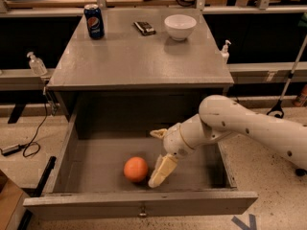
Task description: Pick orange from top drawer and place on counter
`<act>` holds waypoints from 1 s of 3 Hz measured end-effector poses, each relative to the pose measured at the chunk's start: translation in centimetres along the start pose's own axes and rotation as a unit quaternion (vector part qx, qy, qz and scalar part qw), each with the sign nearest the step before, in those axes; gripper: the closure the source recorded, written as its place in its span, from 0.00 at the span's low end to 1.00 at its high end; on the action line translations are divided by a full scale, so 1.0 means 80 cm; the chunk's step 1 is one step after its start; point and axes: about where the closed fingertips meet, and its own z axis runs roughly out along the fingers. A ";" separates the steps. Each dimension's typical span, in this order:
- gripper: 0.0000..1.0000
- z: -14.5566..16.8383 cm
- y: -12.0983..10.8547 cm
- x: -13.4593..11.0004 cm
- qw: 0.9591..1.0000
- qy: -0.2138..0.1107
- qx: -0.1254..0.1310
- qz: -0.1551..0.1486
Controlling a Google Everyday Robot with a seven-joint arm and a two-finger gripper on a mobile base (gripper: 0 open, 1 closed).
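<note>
The orange [135, 169] lies on the floor of the open top drawer [96, 159], near its front panel and left of centre. My gripper [159, 153] is inside the drawer, just right of the orange, and it is open. Its lower finger [162, 171] reaches down next to the orange's right side; whether it touches is unclear. The upper finger [158, 133] sits above and behind. The white arm [249, 128] comes in from the right. The grey counter [144, 61] lies above the drawer.
On the counter stand a blue soda can [94, 21], a small dark object [144, 28] and a white bowl [180, 27]. Pump bottles [37, 63] [224, 51] stand at both sides. Cables [29, 147] lie on the floor at left. The drawer knob [142, 213] faces front.
</note>
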 end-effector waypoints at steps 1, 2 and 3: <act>0.00 0.044 0.007 -0.013 0.999 -0.034 -0.023 0.009; 0.00 0.067 0.013 -0.023 0.998 -0.054 -0.038 0.013; 0.19 0.087 0.017 -0.026 0.996 -0.068 -0.053 0.019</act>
